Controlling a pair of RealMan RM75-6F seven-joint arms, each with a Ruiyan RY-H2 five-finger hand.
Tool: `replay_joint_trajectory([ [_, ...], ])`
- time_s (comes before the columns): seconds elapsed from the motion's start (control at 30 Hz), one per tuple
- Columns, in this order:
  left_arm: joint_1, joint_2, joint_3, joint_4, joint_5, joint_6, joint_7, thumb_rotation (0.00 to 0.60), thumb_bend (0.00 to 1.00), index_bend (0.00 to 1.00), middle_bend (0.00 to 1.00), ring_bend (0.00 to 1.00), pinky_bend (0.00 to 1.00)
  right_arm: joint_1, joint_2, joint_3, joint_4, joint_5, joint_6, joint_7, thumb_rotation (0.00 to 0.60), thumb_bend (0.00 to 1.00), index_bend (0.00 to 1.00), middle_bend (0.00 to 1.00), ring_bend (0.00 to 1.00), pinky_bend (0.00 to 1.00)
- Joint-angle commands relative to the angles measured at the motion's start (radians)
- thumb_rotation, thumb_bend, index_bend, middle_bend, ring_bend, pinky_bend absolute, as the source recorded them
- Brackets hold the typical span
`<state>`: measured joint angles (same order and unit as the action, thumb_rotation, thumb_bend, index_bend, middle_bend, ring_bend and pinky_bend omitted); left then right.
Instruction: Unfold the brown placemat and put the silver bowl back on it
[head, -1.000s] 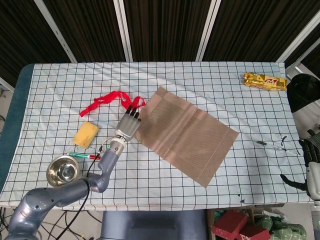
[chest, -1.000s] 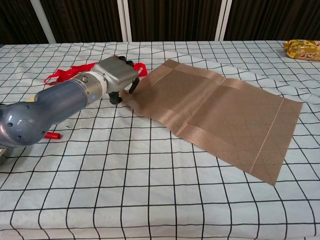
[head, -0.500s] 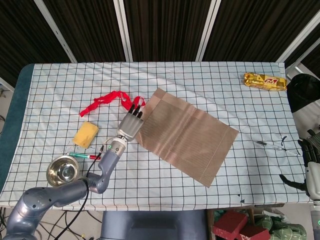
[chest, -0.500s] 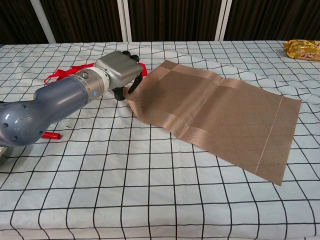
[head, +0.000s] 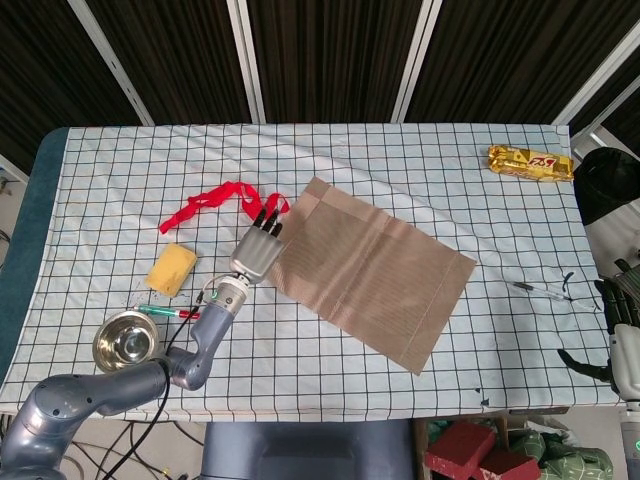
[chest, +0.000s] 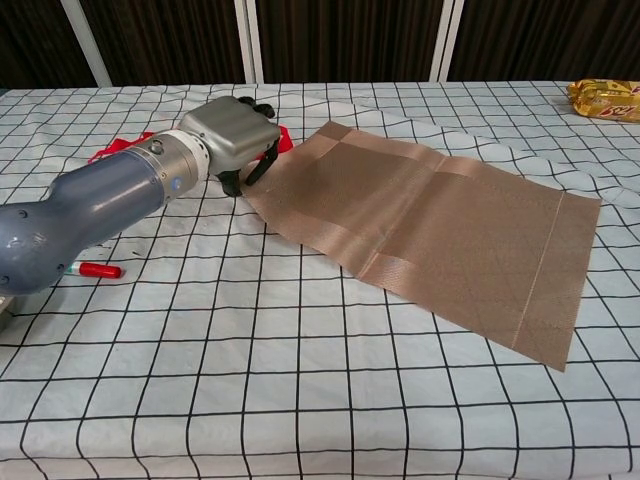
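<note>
At table centre, brown placemat (head: 372, 270) lies flat; left hand (head: 257, 250) pinches its edge, right hand (head: 626, 330) unclear.

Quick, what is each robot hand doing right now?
Left hand: at the brown placemat's left edge; whether it grips cannot be told.
Right hand: off the table's edge, holding nothing visible; cannot be told.

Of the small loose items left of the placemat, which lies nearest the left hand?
The red ribbon: its loop ends right beside the left hand, while the yellow sponge and red marker lie farther off.
</note>
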<state>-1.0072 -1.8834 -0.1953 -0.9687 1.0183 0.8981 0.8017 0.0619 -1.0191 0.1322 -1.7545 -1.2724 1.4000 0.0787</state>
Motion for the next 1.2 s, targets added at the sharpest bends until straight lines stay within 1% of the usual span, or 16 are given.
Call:
replay_joint_trajectory([
  [0.03,0.021,0.035,0.010,-0.044,0.008,0.024,0.008,0.600,0.42,0.67,0.23,0.04,0.09,0.000,0.000,0.000,0.000,-0.001,0.000,0.000,0.600,0.10,0.07,0.00,0.00,0.16],
  [0.17,0.056,0.094,0.023,-0.129,0.009,0.059,0.022,0.600,0.42,0.67,0.22,0.04,0.09,-0.001,0.001,-0.001,-0.001,-0.003,0.000,0.000,0.600,0.10,0.07,0.00,0.00,0.16],
  [0.33,0.110,0.197,0.055,-0.288,0.014,0.114,0.052,0.600,0.42,0.67,0.22,0.04,0.09,-0.002,0.001,-0.002,-0.003,-0.004,0.000,-0.004,0.600,0.10,0.07,0.00,0.00,0.16],
  [0.5,0.184,0.331,0.115,-0.521,0.028,0.191,0.096,0.600,0.42,0.67,0.22,0.04,0.09,-0.003,-0.001,-0.002,-0.005,-0.006,0.002,-0.010,0.600,0.10,0.07,0.00,0.00,0.16],
  [0.67,0.219,0.401,0.158,-0.690,0.040,0.232,0.137,0.600,0.42,0.67,0.21,0.04,0.09,-0.003,-0.001,-0.001,-0.007,-0.006,0.004,-0.013,0.600,0.10,0.07,0.00,0.00,0.16],
  [0.73,0.232,0.424,0.183,-0.756,0.049,0.244,0.160,0.600,0.42,0.67,0.21,0.04,0.09,-0.004,-0.001,-0.001,-0.008,-0.006,0.005,-0.014,0.600,0.10,0.07,0.00,0.00,0.16],
  [0.83,0.244,0.439,0.213,-0.819,0.055,0.252,0.186,0.600,0.42,0.67,0.21,0.04,0.09,-0.004,-0.002,0.000,-0.007,-0.006,0.005,-0.013,0.600,0.10,0.07,0.00,0.00,0.16],
  [0.97,0.254,0.442,0.245,-0.870,0.060,0.251,0.210,0.600,0.42,0.66,0.21,0.04,0.09,-0.004,-0.001,0.000,-0.008,-0.005,0.005,-0.013,0.600,0.10,0.07,0.00,0.00,0.16],
  [1.1,0.261,0.432,0.287,-0.917,0.076,0.241,0.243,0.600,0.42,0.66,0.21,0.04,0.09,-0.005,-0.001,0.000,-0.008,-0.005,0.005,-0.014,0.600,0.10,0.07,0.00,0.00,0.16],
  [1.2,0.267,0.413,0.307,-0.939,0.084,0.239,0.260,0.600,0.42,0.66,0.21,0.04,0.09,-0.005,-0.001,0.001,-0.009,-0.005,0.006,-0.013,0.600,0.10,0.07,0.00,0.00,0.16],
])
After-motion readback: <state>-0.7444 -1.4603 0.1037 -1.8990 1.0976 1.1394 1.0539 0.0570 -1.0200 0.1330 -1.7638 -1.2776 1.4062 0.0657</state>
